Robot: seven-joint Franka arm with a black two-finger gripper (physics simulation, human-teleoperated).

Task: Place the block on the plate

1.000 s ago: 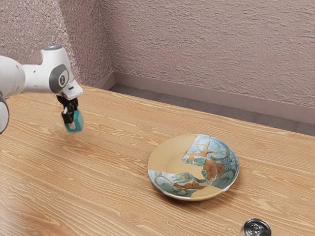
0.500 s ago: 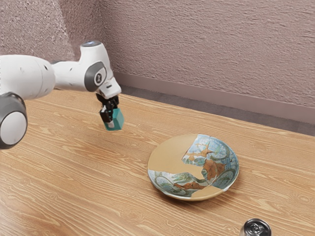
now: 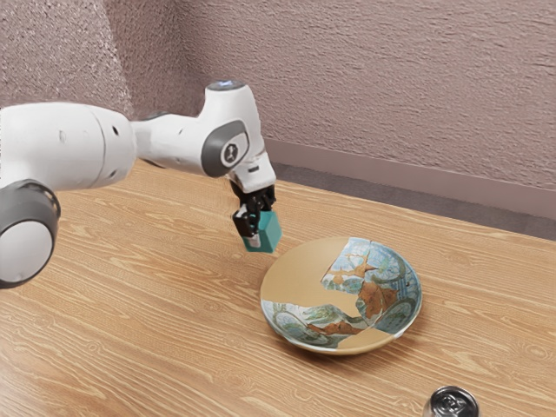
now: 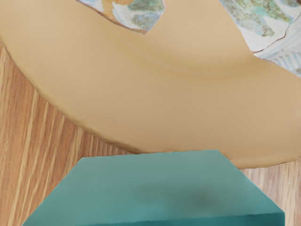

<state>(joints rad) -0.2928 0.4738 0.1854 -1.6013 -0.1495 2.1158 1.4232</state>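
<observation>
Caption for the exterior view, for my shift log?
Teal block in the jaws, held up near the patterned plate, a can at the lower edge.

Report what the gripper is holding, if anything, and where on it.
Teal block, held by its sides: one jaw lies against the face toward the exterior view's left; the opposite contact is hidden.

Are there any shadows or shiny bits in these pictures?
In the exterior view, a soft shadow darkens the table beneath the plate, and small bright glints show on the can's metal top; in the wrist view, a dim, smudgy dark patch lies on the face of the teal block.
</observation>
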